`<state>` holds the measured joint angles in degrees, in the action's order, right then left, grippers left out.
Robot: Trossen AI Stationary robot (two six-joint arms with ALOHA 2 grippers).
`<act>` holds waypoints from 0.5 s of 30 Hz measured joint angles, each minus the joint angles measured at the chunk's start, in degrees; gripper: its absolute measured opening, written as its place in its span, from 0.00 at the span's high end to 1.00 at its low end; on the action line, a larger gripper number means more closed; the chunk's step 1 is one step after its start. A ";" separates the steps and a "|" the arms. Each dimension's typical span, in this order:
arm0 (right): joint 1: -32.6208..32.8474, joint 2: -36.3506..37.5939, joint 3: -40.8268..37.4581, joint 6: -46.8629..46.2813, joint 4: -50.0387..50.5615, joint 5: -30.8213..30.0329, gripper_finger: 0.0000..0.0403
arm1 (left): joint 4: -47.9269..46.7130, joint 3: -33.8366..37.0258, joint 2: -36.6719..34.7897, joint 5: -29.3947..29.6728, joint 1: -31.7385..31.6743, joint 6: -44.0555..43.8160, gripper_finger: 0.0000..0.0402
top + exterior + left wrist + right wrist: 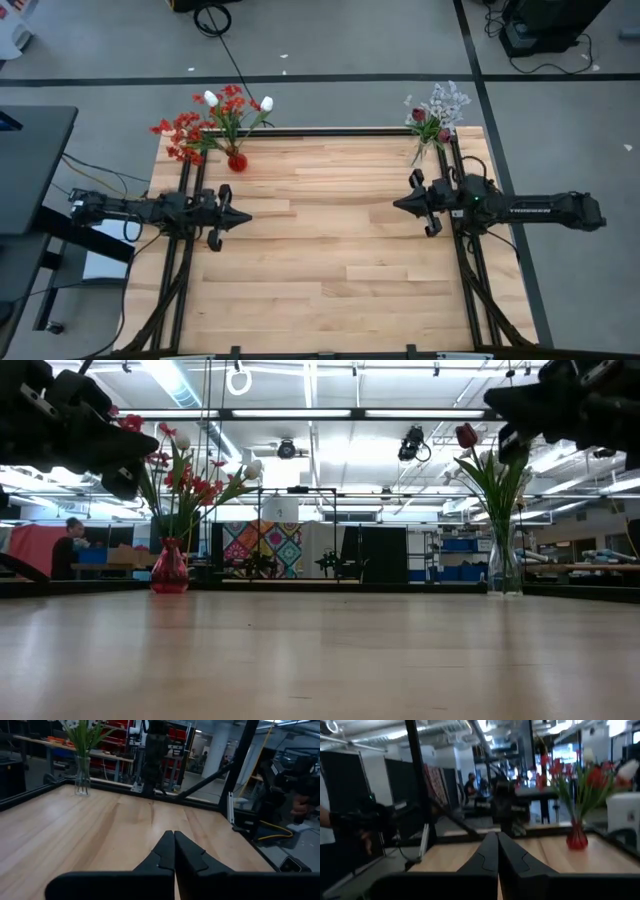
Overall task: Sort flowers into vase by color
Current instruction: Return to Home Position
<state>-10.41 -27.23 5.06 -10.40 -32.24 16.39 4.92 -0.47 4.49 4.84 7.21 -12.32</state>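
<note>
- On the left of the table [330, 270], left gripper [244, 216] hangs empty, fingers together.
- Sideways off its tip, toward the far edge: red vase [237, 162], stems upright, red clusters [182, 135], two white buds [266, 103].
- Likewise beside right gripper [398, 206], closed and empty: clear vase [505, 565], maroon buds [418, 115], pale sprigs [447, 100].
- Two vases; every flower seen stands in one.

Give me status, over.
Left hand shut, empty. Right hand shut, empty. Red, white flowers in red vase; maroon, pale ones in clear vase. No obstruction seen.

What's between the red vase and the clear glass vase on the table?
Only bare wooden table top lies between the red vase and the clear glass vase; the high view shows it, the low view agrees.
</note>
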 joint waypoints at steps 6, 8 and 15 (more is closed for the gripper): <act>1.58 6.55 -1.22 -0.46 7.65 -2.07 1.00 | -0.03 0.00 -0.02 1.70 2.24 -0.06 1.00; 1.86 9.64 -1.24 -0.29 8.30 -2.22 1.00 | -0.03 0.00 -0.02 2.94 3.12 -0.07 1.00; 1.83 23.71 -1.33 -1.10 22.01 -3.46 1.00 | -0.73 0.02 -0.02 6.17 6.89 0.92 1.00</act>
<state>-8.58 -3.52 3.73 -11.50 -10.24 12.93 4.19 -0.45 4.47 11.00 14.10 -11.40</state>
